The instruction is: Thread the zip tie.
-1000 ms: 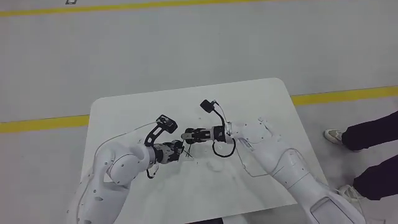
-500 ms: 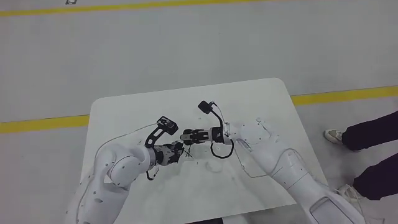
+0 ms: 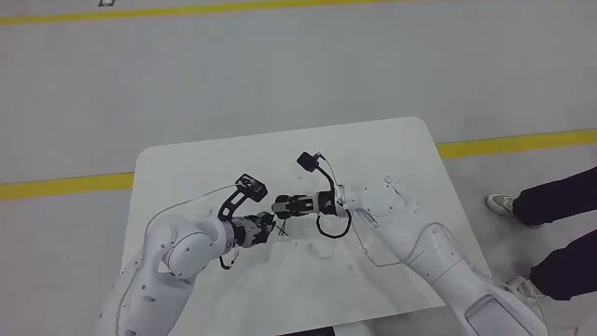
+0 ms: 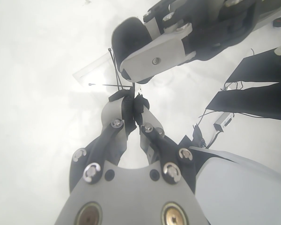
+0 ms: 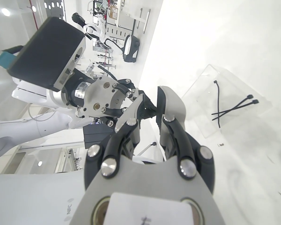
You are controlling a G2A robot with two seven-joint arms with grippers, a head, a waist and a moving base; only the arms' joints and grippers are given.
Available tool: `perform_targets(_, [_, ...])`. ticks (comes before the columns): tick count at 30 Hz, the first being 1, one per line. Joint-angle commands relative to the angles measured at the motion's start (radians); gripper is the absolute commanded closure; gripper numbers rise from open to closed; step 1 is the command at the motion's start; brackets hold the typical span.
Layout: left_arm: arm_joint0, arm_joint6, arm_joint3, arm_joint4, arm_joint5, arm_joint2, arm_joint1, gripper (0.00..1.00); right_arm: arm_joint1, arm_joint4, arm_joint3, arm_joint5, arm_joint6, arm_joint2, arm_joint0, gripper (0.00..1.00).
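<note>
You're running this in a robotics lab or test hall, not a home. Your white table (image 3: 187,170) stands alone on a wide grey floor (image 3: 280,65) marked with yellow lines (image 3: 280,3). Past your right wrist the room opens onto another white robot (image 5: 93,30), a dark wheeled base (image 5: 131,47), drawer cabinets (image 5: 117,31) and ceiling lights (image 5: 5,11).
</note>
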Motion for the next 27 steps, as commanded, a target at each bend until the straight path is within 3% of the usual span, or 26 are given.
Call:
perform_targets(1, [-0.004,0.002,0.003,-0.002,0.003,0.004,0.002,1.00,0.000,0.002,0.002,-0.002,0.001,-0.001,0.001,0.89])
perform_targets(8, [-0.019,0.002,0.010,-0.012,0.010,0.018,0.011,1.00,-0.001,0.007,0.012,-0.005,0.003,-0.007,0.010,0.93])
perform_targets(16, [-0.033,-0.001,0.016,-0.022,0.020,0.032,0.020,1.00,-0.004,0.012,0.027,-0.008,0.004,-0.016,0.022,0.87])
perform_targets(27, [-0.047,0.010,0.019,-0.025,0.032,0.054,0.032,1.00,-0.006,0.015,0.041,-0.012,0.008,-0.025,0.031,0.98])
